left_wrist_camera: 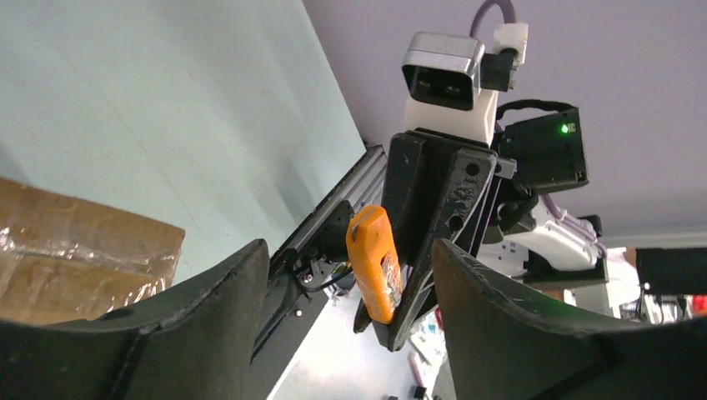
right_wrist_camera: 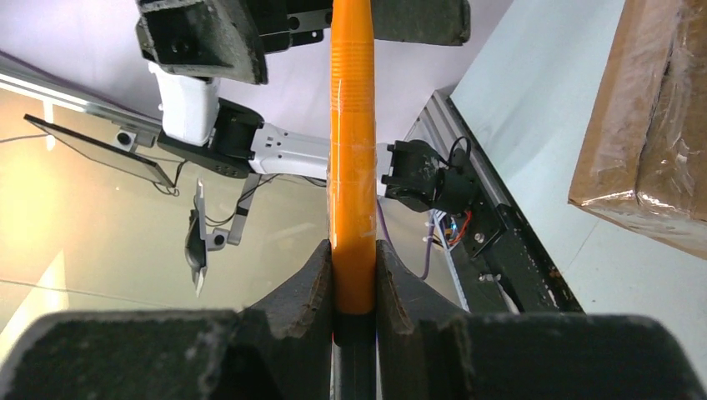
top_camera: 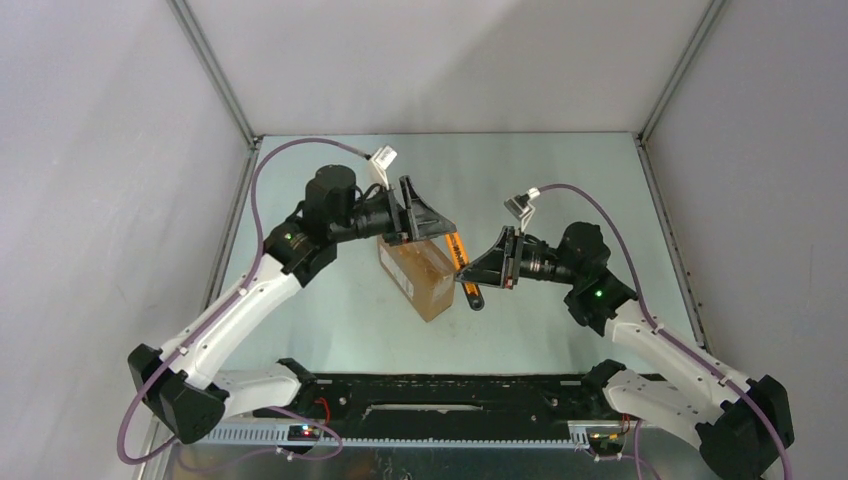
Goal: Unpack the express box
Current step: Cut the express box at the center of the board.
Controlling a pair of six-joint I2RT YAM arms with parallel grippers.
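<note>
The express box (top_camera: 418, 278), brown cardboard with clear tape, lies at the middle of the table; a corner of the box (left_wrist_camera: 75, 250) also shows in the left wrist view, and one taped side of the box (right_wrist_camera: 659, 125) in the right wrist view. My right gripper (top_camera: 477, 274) (right_wrist_camera: 354, 250) is shut on the body of an orange utility knife (top_camera: 459, 252) (right_wrist_camera: 352, 150), held in the air just right of the box. My left gripper (top_camera: 438, 232) (left_wrist_camera: 350, 246) is open, its fingers (left_wrist_camera: 208, 308) standing either side of the knife's orange far end (left_wrist_camera: 377, 262). Whether they touch it I cannot tell.
Grey enclosure walls (top_camera: 120, 150) close in the pale green table (top_camera: 330, 310) on three sides. A black rail (top_camera: 450, 385) with wiring runs along the near edge between the arm bases. The right arm's wrist camera (left_wrist_camera: 442, 71) faces my left gripper closely.
</note>
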